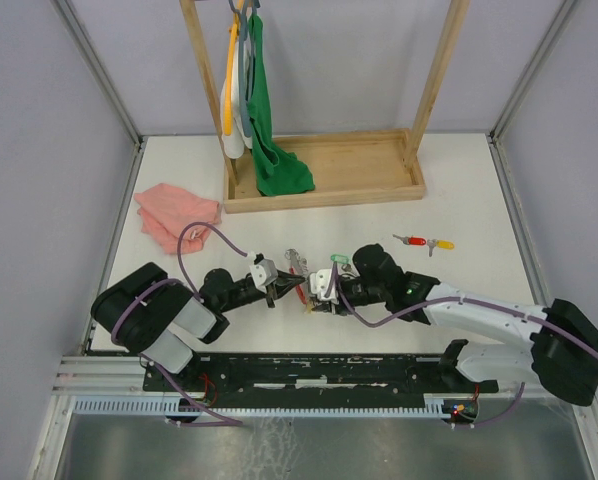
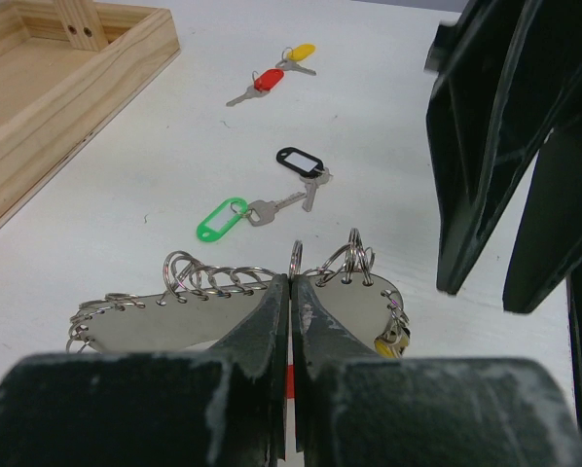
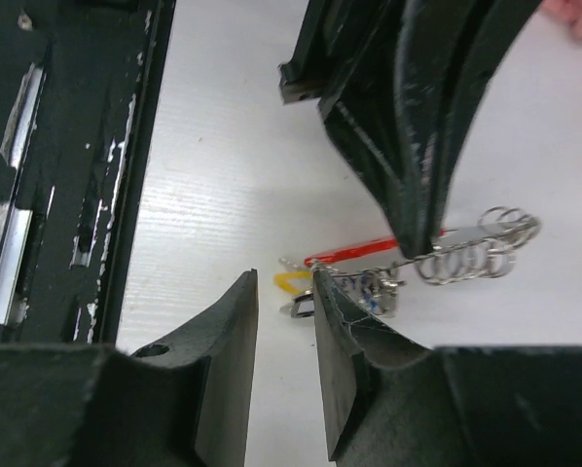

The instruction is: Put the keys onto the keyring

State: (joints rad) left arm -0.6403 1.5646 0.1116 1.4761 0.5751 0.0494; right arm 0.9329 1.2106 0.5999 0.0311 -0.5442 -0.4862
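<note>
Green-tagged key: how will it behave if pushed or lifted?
The green-tagged key lies flat on the smooth table, so a push probably slides it. Tag and blade join at a small ring: likely flops when lifted by one end.

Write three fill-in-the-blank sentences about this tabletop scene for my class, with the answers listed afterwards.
The left gripper has its fingers ___ on the thin red-and-grey keyring loop.
The silver key with the green plastic tag lies nearest the key with the ___ tag.
Beside the red-tagged silver key lies the ___-tagged one.
Missing words: shut; black; yellow.
</note>
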